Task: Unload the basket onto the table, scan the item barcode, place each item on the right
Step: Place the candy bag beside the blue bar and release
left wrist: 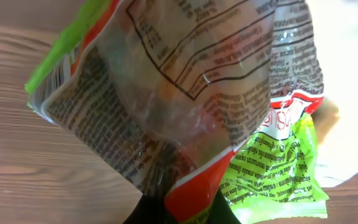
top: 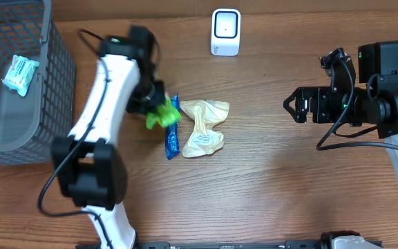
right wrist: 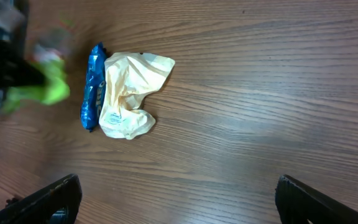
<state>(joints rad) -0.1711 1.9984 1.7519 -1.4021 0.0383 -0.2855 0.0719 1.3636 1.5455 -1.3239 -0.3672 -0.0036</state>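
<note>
Midway, by the look of it. Far left of the barcode scanner point(top: 225, 31): a grey basket point(top: 50, 90) with one pale teal packet point(top: 21, 74) inside. Nearer, below and left of the scanner: the left gripper point(top: 153, 104), clamped shut on a green-and-red snack packet point(left wrist: 185, 112), printed panel turned to the wrist camera, barcode not clearly made out. Just beside that, lying on the wooden table point(top: 275, 194): a blue packet point(top: 173, 135) touching a crumpled cream bag point(top: 204, 128), both below the scanner. Well right of the scanner: the right gripper point(top: 294, 106), jaws wide apart, holding nothing. Done, apparently: pick-up of the green packet. Left to do: set it down beside the two on the table.
</note>
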